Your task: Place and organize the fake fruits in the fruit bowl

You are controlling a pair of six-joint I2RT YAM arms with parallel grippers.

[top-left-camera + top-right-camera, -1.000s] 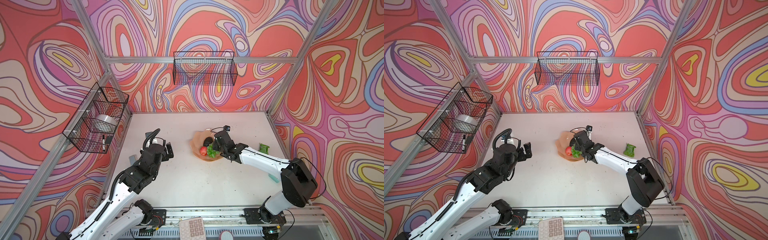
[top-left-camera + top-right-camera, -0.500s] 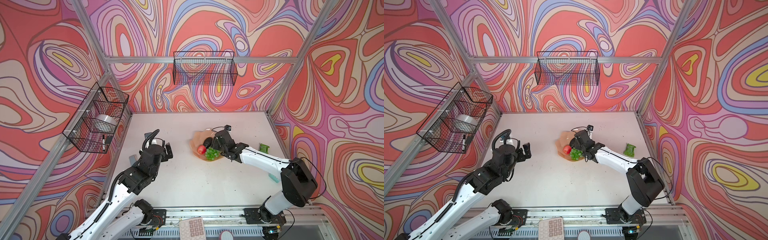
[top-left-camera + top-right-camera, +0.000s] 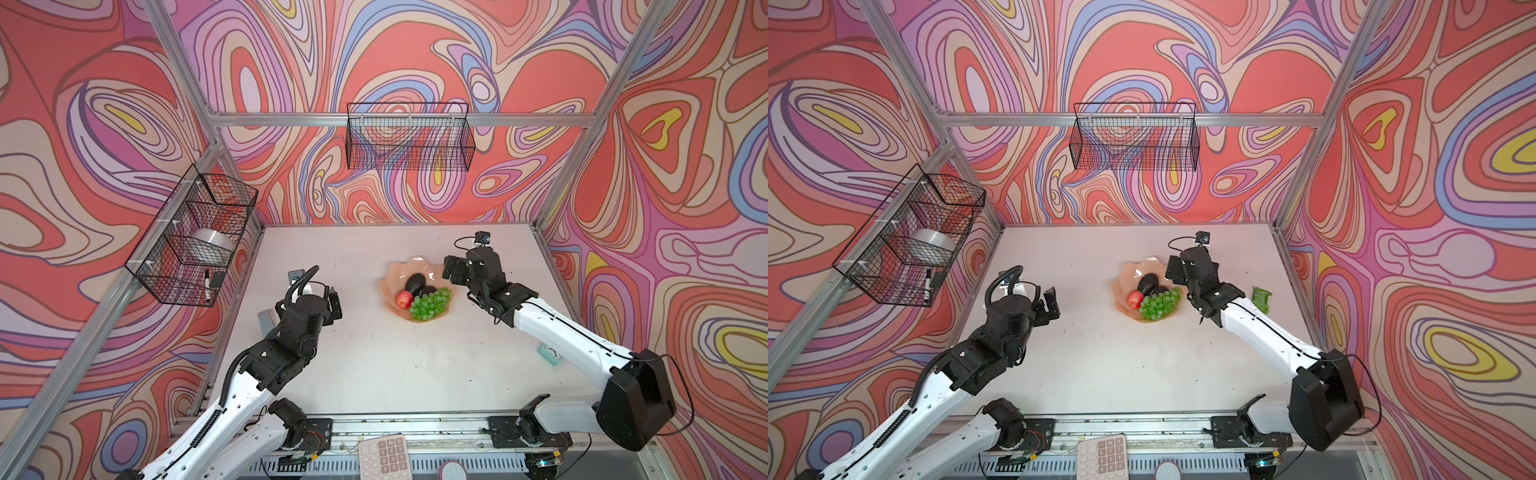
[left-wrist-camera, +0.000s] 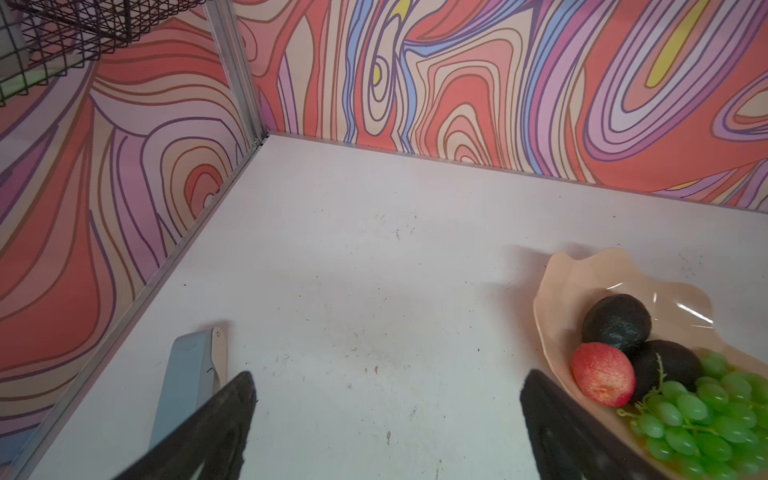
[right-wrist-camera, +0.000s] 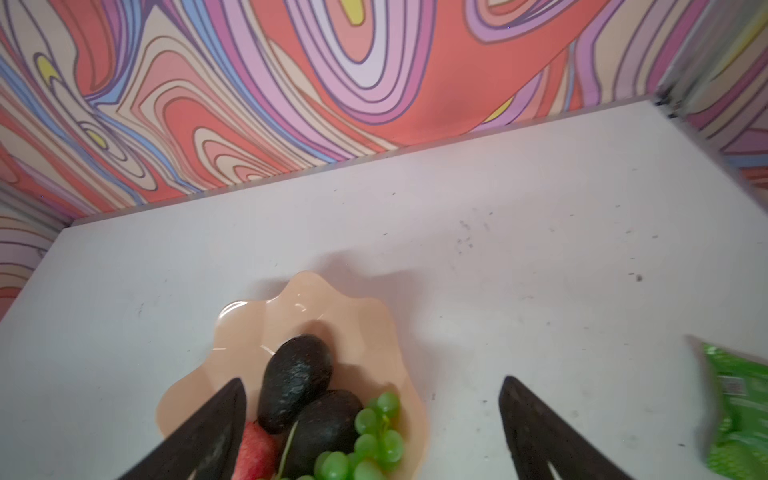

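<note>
- A pale, scuffed table [image 3: 374,365] sits inside walls [image 3: 415,62] of swirling red, lilac and blue print, framed by aluminium bars.
- The fruit bowl [image 3: 390,277], glossy peach-pink with a wavy petal rim, rests right of the table's middle, and all four fake fruits lie in it.
- One avocado [image 3: 415,282], dark and pebbly, lies with its long axis diagonal, running from the bowl's centre toward the small red apple [image 3: 404,299], which it touches. Which end is the narrow one I cannot tell.
- The second avocado [image 5: 328,419] lies against it, partly hidden under the grapes.
- The grapes [image 3: 430,305], translucent green beads, stretch along the bowl's near-right rim. Their thin stem [image 4: 658,374] points toward the avocados and apple.
- The right gripper [image 5: 372,381] hangs by the bowl's right rim, fingers spread wide, holding nothing.
- The left gripper [image 4: 386,374] hangs over bare table well left of the bowl, likewise spread and empty.
- A crinkly green foil packet [image 3: 1261,299] lies on the table past the right gripper, and a flat grey-blue piece [image 4: 191,374] lies beside the left gripper.
- Black wire baskets hang on the back wall [image 3: 409,141] and the left wall [image 3: 195,237].
</note>
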